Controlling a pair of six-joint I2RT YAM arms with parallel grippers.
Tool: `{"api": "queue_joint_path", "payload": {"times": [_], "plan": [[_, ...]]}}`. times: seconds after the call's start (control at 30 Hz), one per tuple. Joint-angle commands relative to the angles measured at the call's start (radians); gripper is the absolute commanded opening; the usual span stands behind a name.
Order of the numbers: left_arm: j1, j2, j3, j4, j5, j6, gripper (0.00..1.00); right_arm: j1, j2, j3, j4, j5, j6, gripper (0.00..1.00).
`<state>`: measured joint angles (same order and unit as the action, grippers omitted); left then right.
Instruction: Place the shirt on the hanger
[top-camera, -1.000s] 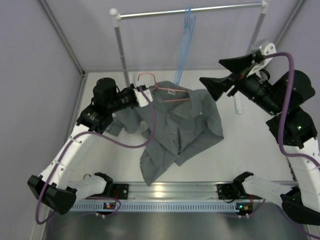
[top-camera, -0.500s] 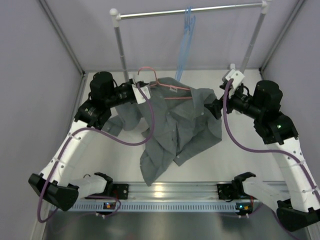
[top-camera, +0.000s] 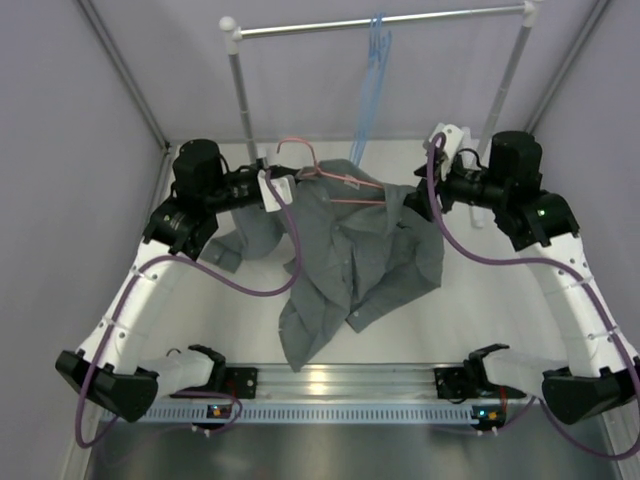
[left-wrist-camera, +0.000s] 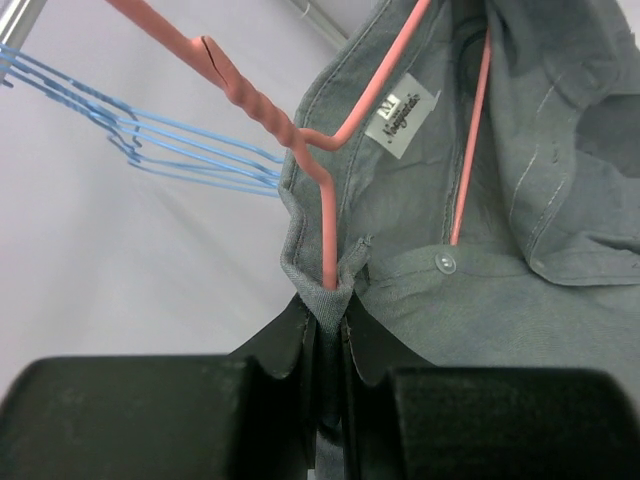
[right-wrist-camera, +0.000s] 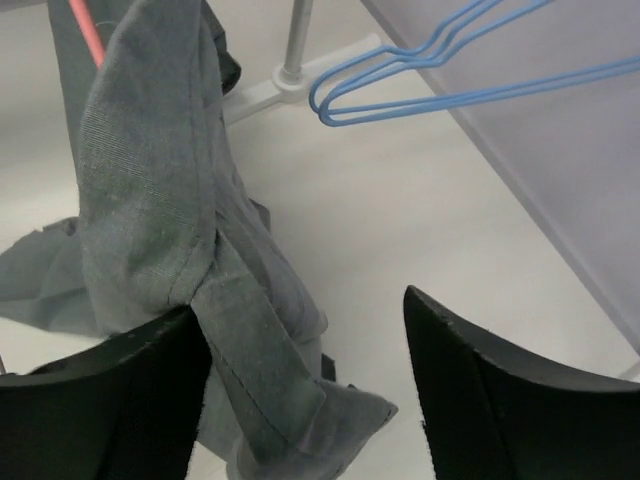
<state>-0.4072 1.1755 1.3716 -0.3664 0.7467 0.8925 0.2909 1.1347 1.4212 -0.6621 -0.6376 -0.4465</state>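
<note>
Left claw clenched on the thin pink wire clothes hanger just below its twisted neck, with a fold of the soft grey button-up shirt pinched in alongside. The hanger's wire runs inside the collar past the white neck label. The shirt is held up at the collar and its lower half trails on the white bench. Right claw part open at the shirt's right shoulder, cloth only draped against one finger. Risks, as I judge them: the right claw may close on a loose fold, not the shoulder seam, and drag the shirt sideways off the wire end. Cloth trapped in the left pinch likely stops that side sliding over the hanger. The thin wire could also twist in the grip under a hard pull. The light blue wire hangers hang on the rail close behind, a snag risk if lifted. Versus a second ago: the right arm has swung down from high and clear to the shirt's shoulder, and the left claw and hanger hook shifted slightly up and back.
</note>
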Motion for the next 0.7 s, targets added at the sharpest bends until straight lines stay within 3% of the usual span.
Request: {"api": "queue_joint_path", "payload": {"times": [0.0, 0.07, 0.13, 0.27, 0.43, 0.63, 0.67], "plan": [[0.004, -0.011, 0.067, 0.044, 0.103, -0.01, 0.0, 0.074, 0.031, 0.067, -0.019, -0.024, -0.004, 0.62], [0.004, -0.01, 0.072, 0.044, 0.123, -0.02, 0.0, 0.138, 0.043, 0.059, -0.019, 0.039, -0.017, 0.52], [0.004, 0.006, 0.076, 0.044, 0.137, -0.035, 0.0, 0.162, 0.069, 0.058, -0.014, 0.03, -0.02, 0.48], [0.002, 0.026, 0.076, 0.046, 0.167, -0.059, 0.0, 0.211, 0.1, 0.065, 0.034, -0.02, 0.003, 0.51], [-0.001, 0.049, 0.063, 0.04, 0.189, -0.072, 0.0, 0.267, 0.14, 0.1, 0.073, 0.038, 0.022, 0.58], [-0.015, 0.058, 0.05, 0.041, 0.195, -0.069, 0.0, 0.286, 0.188, 0.091, 0.133, 0.035, 0.071, 0.45], [-0.015, 0.058, 0.047, 0.04, 0.195, -0.066, 0.0, 0.287, 0.192, 0.09, 0.136, 0.035, 0.071, 0.35]]}}
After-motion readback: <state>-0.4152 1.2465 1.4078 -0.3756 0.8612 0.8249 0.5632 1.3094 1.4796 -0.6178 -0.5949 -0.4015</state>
